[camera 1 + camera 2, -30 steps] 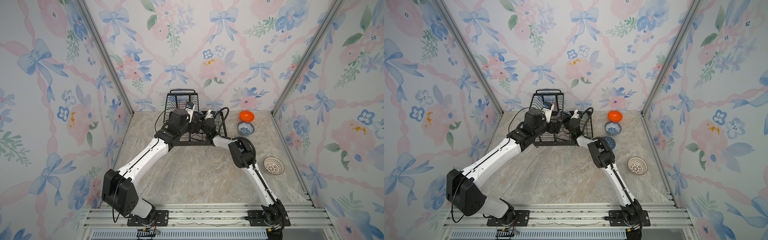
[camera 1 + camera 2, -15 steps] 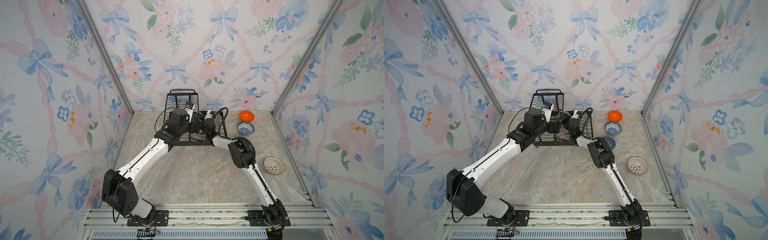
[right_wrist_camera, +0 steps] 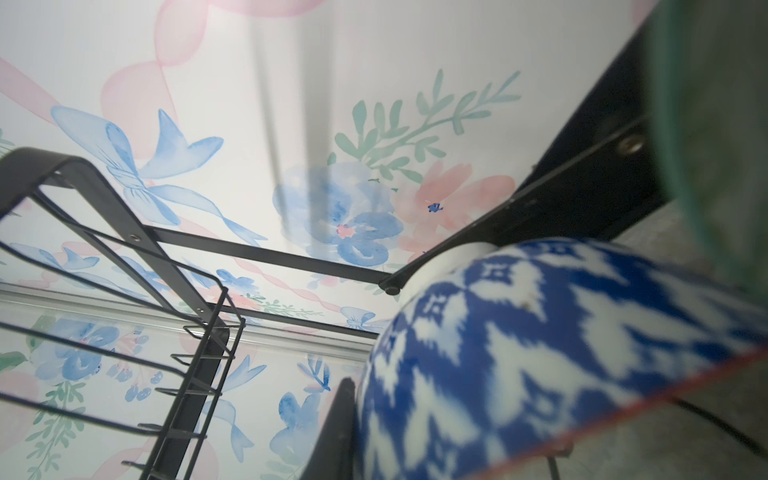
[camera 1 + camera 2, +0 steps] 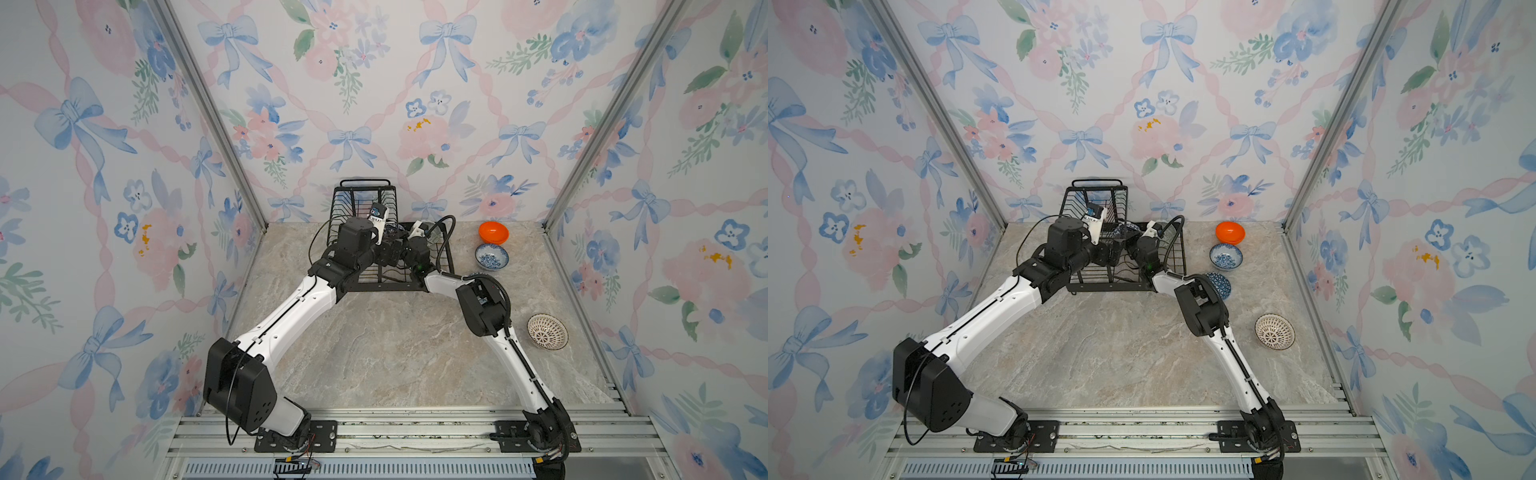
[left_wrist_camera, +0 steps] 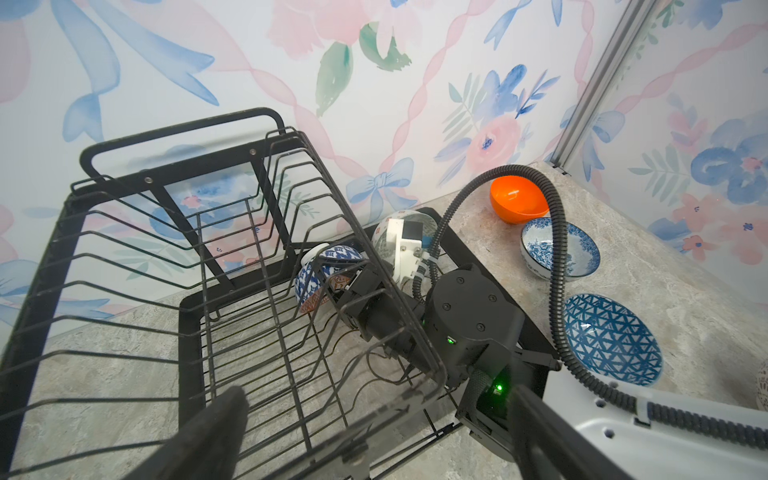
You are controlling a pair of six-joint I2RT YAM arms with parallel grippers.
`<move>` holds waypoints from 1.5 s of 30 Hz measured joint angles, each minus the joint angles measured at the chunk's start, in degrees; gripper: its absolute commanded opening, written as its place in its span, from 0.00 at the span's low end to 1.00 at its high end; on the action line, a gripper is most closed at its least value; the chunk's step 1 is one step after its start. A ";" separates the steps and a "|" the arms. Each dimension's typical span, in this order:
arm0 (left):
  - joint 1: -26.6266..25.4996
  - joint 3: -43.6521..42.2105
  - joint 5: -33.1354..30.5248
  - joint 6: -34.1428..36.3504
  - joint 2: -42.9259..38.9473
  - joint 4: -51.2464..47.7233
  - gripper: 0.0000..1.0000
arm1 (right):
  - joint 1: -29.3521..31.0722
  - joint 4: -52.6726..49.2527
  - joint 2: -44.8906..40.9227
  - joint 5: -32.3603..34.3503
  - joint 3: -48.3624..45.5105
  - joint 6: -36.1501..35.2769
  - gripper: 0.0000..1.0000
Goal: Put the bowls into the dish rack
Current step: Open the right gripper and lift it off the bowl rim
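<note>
Bowl [image 5: 320,270] is leaning in the rack [image 5: 191,353], right gripper [image 5: 340,284] pinching its rim (left gripper [image 5: 378,395] gaping idle); I'd be seating it lower before releasing.

One black wire two-tier dish rack [image 4: 357,203], six small round bowls [image 4: 547,331], one plain glossy orange bowl [image 4: 493,232], five patterned, two white-and-black robot arms [image 4: 291,316].

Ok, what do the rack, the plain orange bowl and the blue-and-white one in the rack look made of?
The dish rack looks like black-coated metal: thin bent wire with screwed flat bars, satin.
The orange bowl is smooth, glossy, one even colour; plastic or glazed ceramic, cannot tell.
The blue-and-white bowl is probably glazed ceramic: shiny printed pattern, bare white foot ring.
</note>
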 measured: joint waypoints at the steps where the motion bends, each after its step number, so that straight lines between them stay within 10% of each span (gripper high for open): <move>1: 0.00 0.00 0.00 -0.02 0.00 0.00 0.98 | 0.04 0.00 0.00 0.15 0.00 0.26 0.13; 45: 0.17 -0.31 1.22 -1.53 -0.37 0.42 0.98 | -0.35 -2.34 -2.40 1.03 -3.06 1.46 0.35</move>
